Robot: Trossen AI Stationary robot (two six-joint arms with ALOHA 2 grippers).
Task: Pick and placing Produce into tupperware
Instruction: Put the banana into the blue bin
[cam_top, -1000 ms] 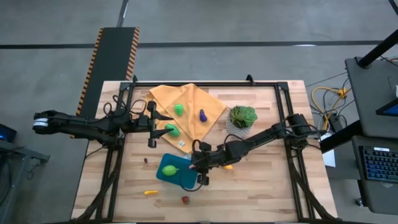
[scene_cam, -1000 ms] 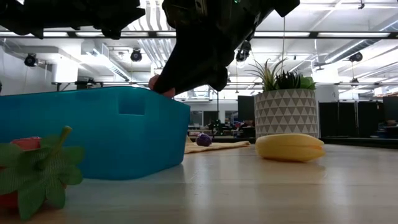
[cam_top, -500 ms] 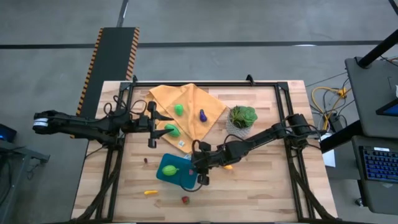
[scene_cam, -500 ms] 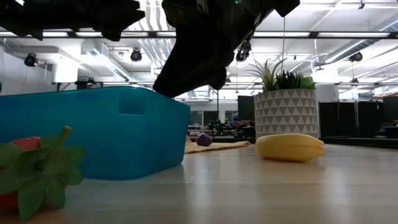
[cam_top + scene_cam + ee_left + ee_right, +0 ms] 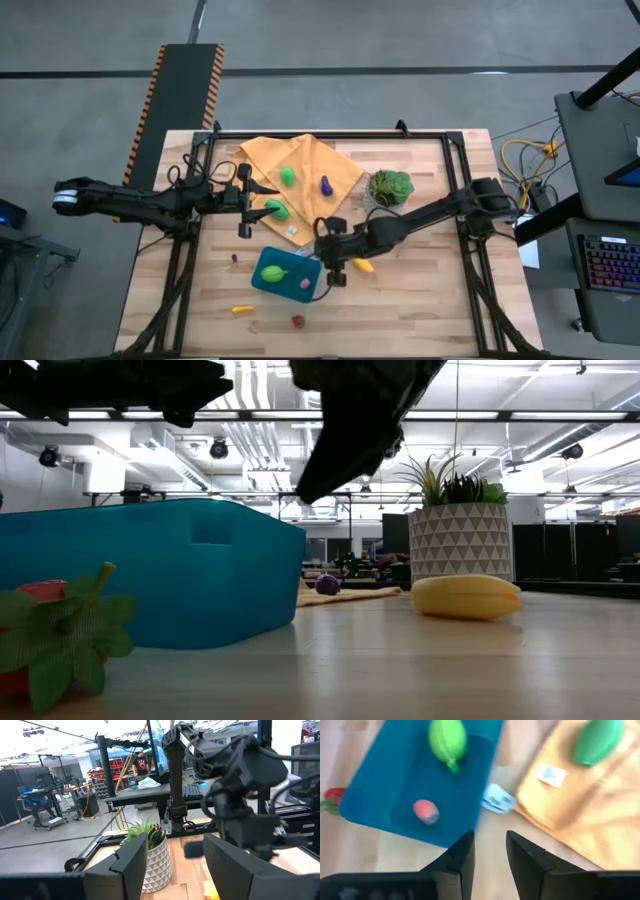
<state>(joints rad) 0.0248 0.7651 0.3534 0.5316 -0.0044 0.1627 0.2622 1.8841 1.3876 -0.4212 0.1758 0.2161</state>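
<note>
The teal tupperware [image 5: 283, 273] stands on the table near its front. It holds a green produce piece [image 5: 448, 740] and a pink piece [image 5: 425, 811]. My right gripper [image 5: 490, 855] hangs above the tupperware's right end, slanting down, its fingers a little open with nothing between them. A yellow banana [image 5: 362, 266] lies just right of it. Two green pieces [image 5: 287, 176] [image 5: 277, 209] and a purple eggplant [image 5: 326, 185] lie on the orange cloth [image 5: 310, 160]. My left gripper [image 5: 175, 865] waits open at the table's left, above the cloth's edge.
A potted plant [image 5: 390, 187] stands right of the cloth. A small orange-yellow piece [image 5: 241, 309], a red piece with a green leaf [image 5: 297, 321] and a tiny dark red piece [image 5: 236, 258] lie on the wood around the tupperware. Bare wood stretches to the right.
A second ago my right gripper held a pink piece just over the tupperware's rim. The piece has left its fingers and now lies inside the tupperware. My right gripper has since risen and drawn back toward the table's right and far side.
</note>
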